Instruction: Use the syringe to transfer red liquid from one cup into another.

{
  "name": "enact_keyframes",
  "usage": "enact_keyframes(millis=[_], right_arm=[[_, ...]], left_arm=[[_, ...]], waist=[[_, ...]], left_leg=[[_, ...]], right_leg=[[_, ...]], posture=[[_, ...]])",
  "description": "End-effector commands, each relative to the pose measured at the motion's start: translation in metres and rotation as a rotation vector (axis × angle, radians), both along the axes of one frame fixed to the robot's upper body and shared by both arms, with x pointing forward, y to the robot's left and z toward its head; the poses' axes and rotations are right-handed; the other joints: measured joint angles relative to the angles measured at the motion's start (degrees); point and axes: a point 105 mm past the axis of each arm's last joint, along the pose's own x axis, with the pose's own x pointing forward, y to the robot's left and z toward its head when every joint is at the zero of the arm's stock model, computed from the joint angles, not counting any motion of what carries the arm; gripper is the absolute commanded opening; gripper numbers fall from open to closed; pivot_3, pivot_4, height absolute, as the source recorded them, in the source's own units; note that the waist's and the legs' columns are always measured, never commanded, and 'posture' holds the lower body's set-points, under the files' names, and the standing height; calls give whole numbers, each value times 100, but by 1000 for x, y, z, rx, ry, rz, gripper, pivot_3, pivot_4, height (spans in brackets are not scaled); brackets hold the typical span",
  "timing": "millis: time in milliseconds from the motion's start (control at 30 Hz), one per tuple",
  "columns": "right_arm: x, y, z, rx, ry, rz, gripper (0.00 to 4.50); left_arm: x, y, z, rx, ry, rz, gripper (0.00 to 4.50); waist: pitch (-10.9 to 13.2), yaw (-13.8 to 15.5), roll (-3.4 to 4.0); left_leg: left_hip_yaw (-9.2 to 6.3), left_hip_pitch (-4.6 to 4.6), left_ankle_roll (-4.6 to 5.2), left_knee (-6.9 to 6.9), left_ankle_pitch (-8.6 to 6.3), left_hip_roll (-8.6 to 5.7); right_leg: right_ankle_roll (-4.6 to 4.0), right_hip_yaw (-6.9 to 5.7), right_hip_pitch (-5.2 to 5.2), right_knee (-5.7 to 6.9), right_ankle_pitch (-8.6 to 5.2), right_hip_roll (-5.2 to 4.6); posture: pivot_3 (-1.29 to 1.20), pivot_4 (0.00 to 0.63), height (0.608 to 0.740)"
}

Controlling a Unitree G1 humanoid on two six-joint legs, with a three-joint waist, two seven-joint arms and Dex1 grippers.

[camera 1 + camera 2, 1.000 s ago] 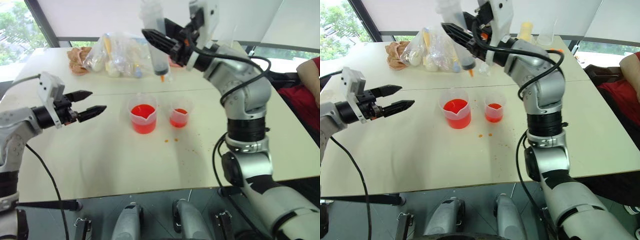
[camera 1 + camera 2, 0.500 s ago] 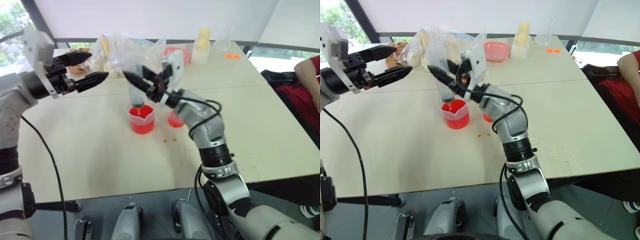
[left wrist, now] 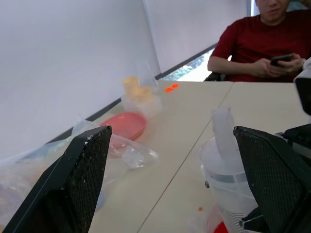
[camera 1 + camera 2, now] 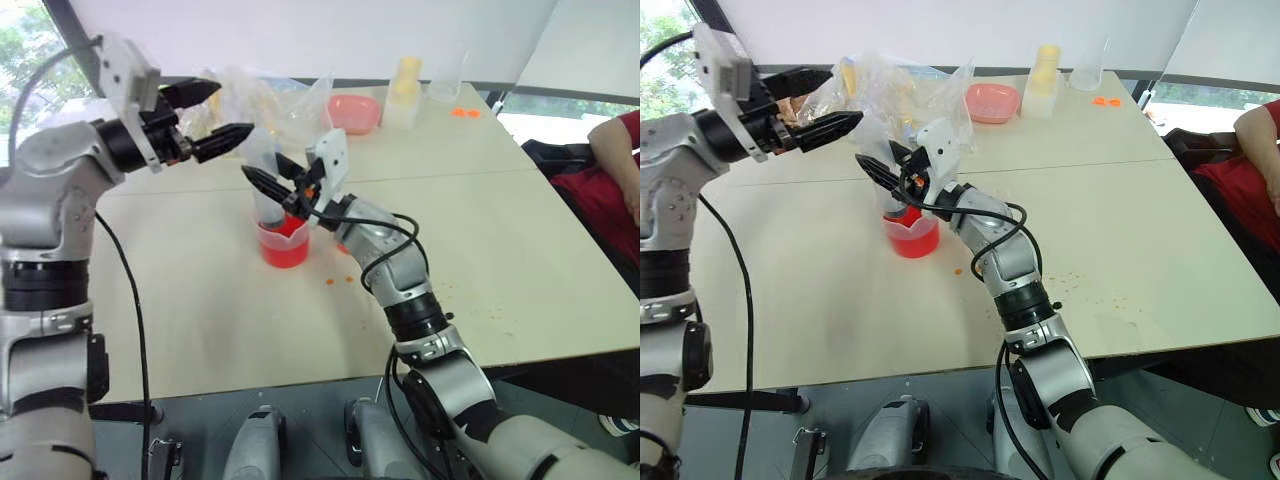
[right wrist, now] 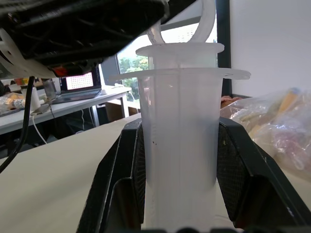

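The syringe point(image 4: 267, 196) stands upright with its tip down inside the wider spouted cup point(image 4: 283, 243), which holds red liquid point(image 4: 285, 252). My right gripper point(image 4: 265, 168) is shut on the syringe's clear barrel point(image 5: 177, 145). The plunger top point(image 3: 221, 131) sticks up above the grip. My left gripper point(image 4: 232, 110) is open and hovers just left of and above the plunger, whose top shows between its fingers point(image 3: 73, 184) in the left wrist view. The smaller cup point(image 4: 343, 246) is mostly hidden behind my right forearm.
A clear bag of items point(image 4: 275, 95), a pink dish point(image 4: 352, 112) and a yellow-capped bottle point(image 4: 404, 90) stand at the back of the table. Orange drops point(image 4: 338, 281) lie near the cups. A person in red point(image 3: 262, 43) sits at the right.
My right gripper brought the syringe down from above the table into the wider cup. My left gripper rose and moved right, toward the syringe's top.
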Motion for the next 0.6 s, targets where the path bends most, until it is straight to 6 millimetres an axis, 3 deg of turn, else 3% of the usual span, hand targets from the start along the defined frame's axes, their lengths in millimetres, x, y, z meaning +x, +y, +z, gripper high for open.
enact_keyframes(millis=[33,333,467,600], right_arm=[[-5,3,11,31,-45,7,1398],[-8,5,8,32,-46,3,1398],[-9,7,8,33,-45,7,1398],[-10,9,7,34,-41,11,1398]], left_arm=[[4,-1,7,53,-62,17,4226],[24,-9,4,135,-105,87,4226],[20,-19,7,141,-126,32,4226],[17,-24,14,120,-146,12,2911]], waist=[[0,-6,0],[0,0,0],[0,0,0],[0,-4,0]], left_leg=[[1,0,0,0,0,0],[0,0,0,0,0,0],[1,-1,0,1,0,0],[0,0,0,0,0,0]], right_leg=[[0,1,0,0,0,-1],[0,1,-1,2,0,0],[0,1,0,2,0,-1],[0,1,-1,2,0,0]], posture=[[0,150,740],[0,150,740],[0,150,740],[0,150,740]])
